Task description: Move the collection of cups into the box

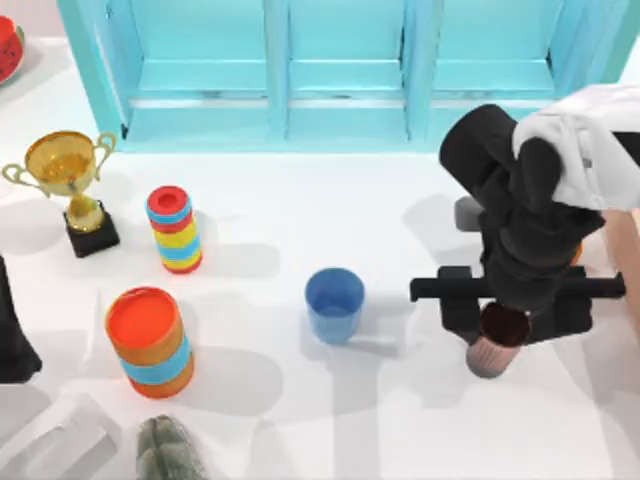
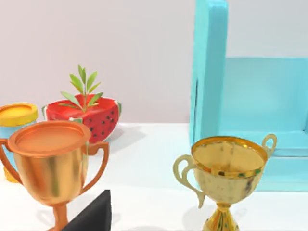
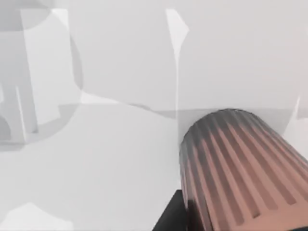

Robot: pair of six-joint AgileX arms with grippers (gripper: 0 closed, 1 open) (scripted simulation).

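The blue cup (image 1: 334,305) stands upright near the middle of the table. The dark brown cup (image 1: 497,341), pinkish-brown and ribbed outside, sits to its right, directly under my right gripper (image 1: 510,318). The gripper's crossbar spans above its rim. In the right wrist view the brown cup (image 3: 240,168) looms close, with a black part of the gripper against its side. A strip of the tan box (image 1: 628,265) shows at the table's right edge, beside the right arm. My left arm (image 1: 12,330) is parked at the left edge.
A turquoise shelf unit (image 1: 330,70) lines the back. A gold trophy (image 1: 68,175) and two striped cylinders (image 1: 175,230) (image 1: 150,340) stand on the left. A watermelon piece (image 1: 8,50) lies at the back left, a grey-green object (image 1: 170,455) at the front.
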